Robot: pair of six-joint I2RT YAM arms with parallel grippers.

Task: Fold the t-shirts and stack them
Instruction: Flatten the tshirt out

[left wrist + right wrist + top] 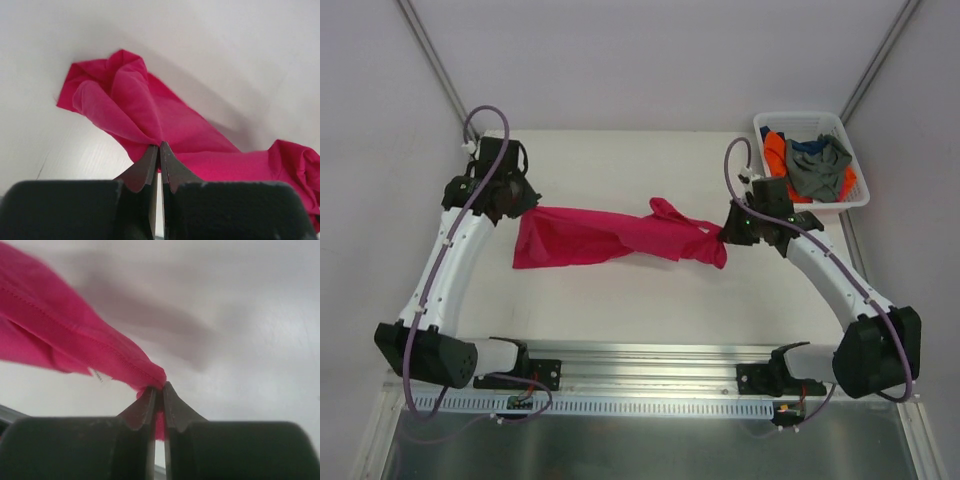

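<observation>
Here, the left gripper (160, 145) is pressed shut on one end of the pink t-shirt (600, 238), which stretches in a rumpled band across the white surface (620, 300). The right gripper (160, 386) pinches its other end (along a stitched seam). Farther right, a white basket (802, 117) holds the orange t-shirt (775, 150), dark blue t-shirt (808, 146) and grey t-shirt (823, 172), heaped together.

Bright, even light; blurred wrist foregrounds
</observation>
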